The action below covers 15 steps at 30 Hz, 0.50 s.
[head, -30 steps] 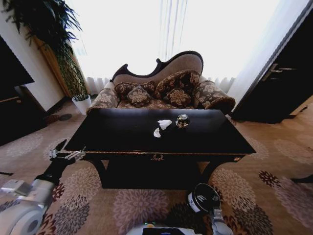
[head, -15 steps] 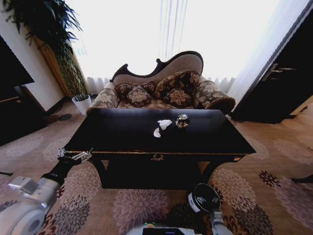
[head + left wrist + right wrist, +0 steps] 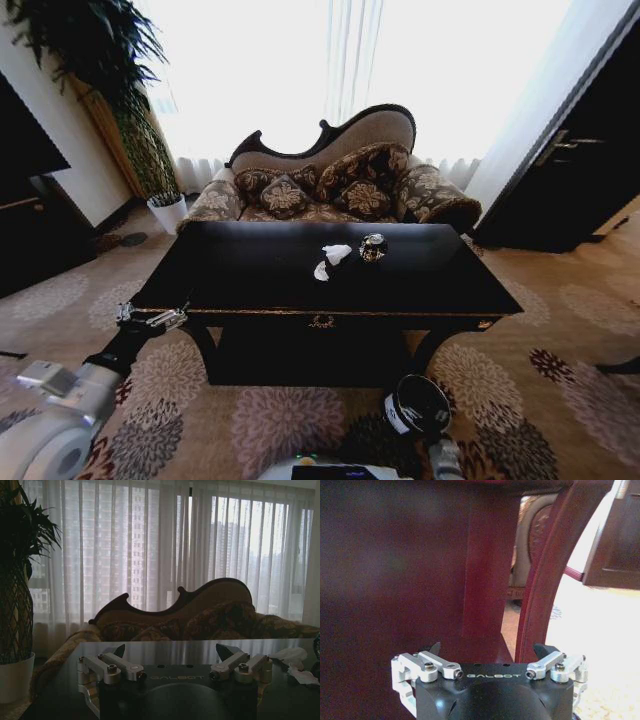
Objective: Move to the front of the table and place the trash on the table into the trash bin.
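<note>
My left gripper (image 3: pixel 150 318) hovers jaws apart by the surface (image 3: pixel 250 280) corner; the paper trash (image 3: pixel 336 253) looks light, crushable, best pinched mid-crumple, right gripper (image 3: pixel 487 652) likewise apart.

Left arm stretched forward, raised; left claw (image 3: pixel 150 316) (image 3: pixel 170 656) level, fingers spread wide, nothing between them. Right arm low; right claw (image 3: pixel 487 652) facing forward, fingers apart, empty.
</note>
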Available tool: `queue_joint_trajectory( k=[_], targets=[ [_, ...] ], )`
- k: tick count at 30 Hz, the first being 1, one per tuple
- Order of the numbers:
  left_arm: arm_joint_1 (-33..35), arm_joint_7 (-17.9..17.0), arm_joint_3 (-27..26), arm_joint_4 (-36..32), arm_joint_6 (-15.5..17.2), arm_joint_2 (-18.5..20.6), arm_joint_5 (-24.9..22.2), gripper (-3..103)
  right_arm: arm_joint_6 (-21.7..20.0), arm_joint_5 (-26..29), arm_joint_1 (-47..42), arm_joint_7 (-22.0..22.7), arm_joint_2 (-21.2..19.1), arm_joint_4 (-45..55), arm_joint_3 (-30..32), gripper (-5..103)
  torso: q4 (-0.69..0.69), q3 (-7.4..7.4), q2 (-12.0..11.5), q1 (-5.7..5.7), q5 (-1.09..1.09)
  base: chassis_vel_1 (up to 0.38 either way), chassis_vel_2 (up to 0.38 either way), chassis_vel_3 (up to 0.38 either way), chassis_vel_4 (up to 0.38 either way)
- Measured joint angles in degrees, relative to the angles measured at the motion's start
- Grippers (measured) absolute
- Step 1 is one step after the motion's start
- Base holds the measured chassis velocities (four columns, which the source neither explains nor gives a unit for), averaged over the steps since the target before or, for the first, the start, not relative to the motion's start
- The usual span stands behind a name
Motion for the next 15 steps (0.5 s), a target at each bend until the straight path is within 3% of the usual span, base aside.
queue_joint_trajectory(
  k=[7,15],
  targets=[
    [-0.01,0.01,-0.01,0.02,-0.04,-0.02,0.02,100,0.12,5.72,-12.42,0.06,4.53,15.95,2.66,100,-0.02,-0.01,0.01,-0.01,0.00,0.000,0.000,0.000,0.000],
    [-0.02,0.01,-0.01,0.03,-0.06,-0.02,0.02,100,0.30,10.28,-18.31,0.11,6.77,26.13,4.88,100,-0.01,-0.01,0.01,0.00,0.00,0.000,0.000,0.000,0.000]
  ],
)
